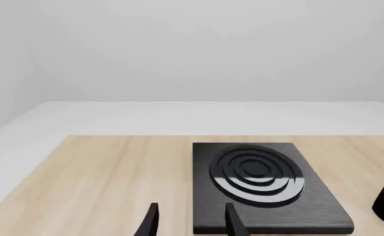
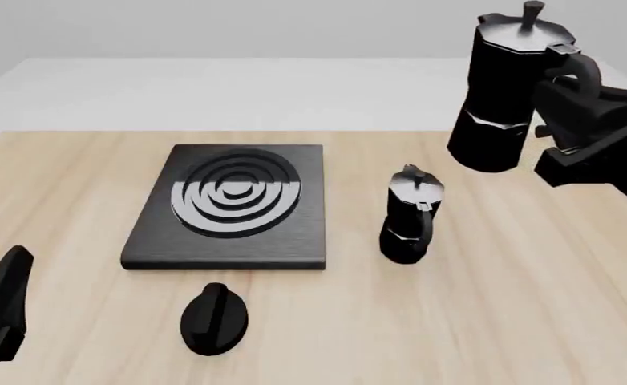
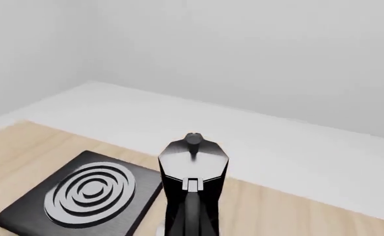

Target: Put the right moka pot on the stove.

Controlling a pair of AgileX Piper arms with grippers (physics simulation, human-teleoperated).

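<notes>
Transport is the step in hand: right claw point(image 2: 570, 88) pinches the right moka pot point(image 2: 509, 92) by its handle, high above the table point(image 2: 506, 321), and must next carry it leftward over the stove point(image 2: 231, 207) and lower it upright.

A simulated kitchen mock-up rather than a real room: a pale wooden table point(image 2: 527, 321) carries a black stove point(image 2: 228, 241) with silver burner rings, a loose oval knob point(image 2: 214, 318) and a moka pot point(image 2: 410, 216), all against featureless grey-white walls and floor.
</notes>
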